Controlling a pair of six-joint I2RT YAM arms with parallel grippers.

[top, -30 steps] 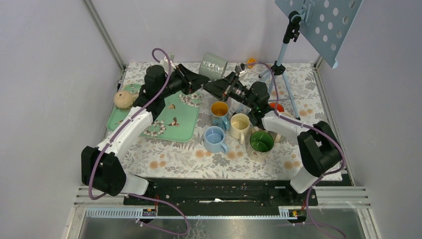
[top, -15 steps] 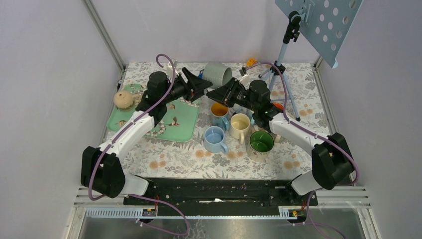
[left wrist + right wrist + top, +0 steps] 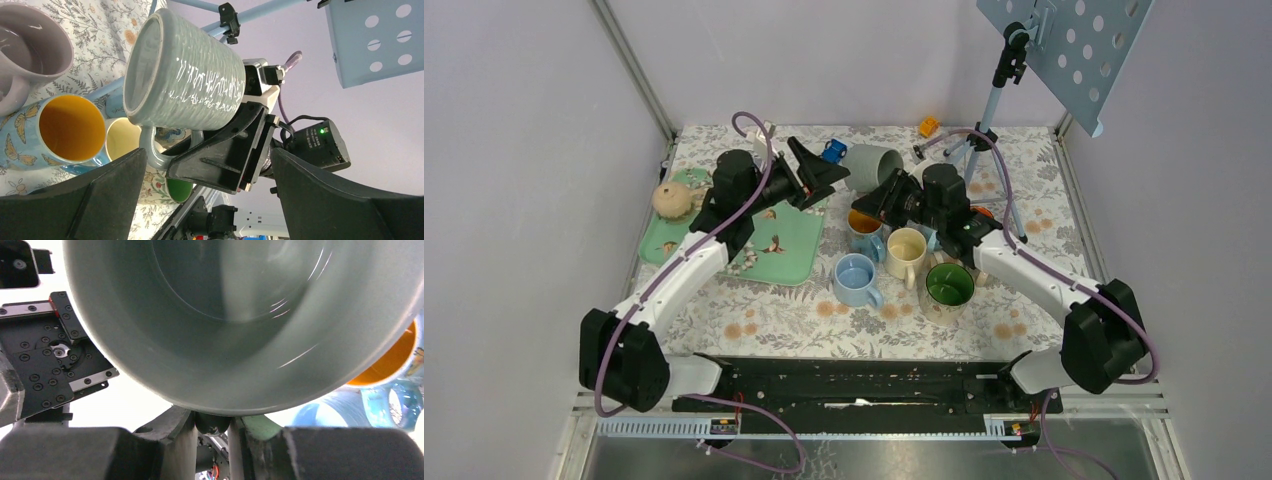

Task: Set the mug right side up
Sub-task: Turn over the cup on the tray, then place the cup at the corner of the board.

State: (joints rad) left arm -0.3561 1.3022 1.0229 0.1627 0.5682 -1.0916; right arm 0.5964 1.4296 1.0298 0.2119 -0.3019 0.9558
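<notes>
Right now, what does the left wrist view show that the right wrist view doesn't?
Left wrist only: the grey mug's ribbed outside, base and handle, held sideways; the left fingers spread wide, clear of it; a lilac mug, a cream mug and the stand's plate. Right wrist only: the grey mug's bare inside, filling most of the frame. Both: the grey mug gripped by the right gripper, and the orange-lined mug.
</notes>
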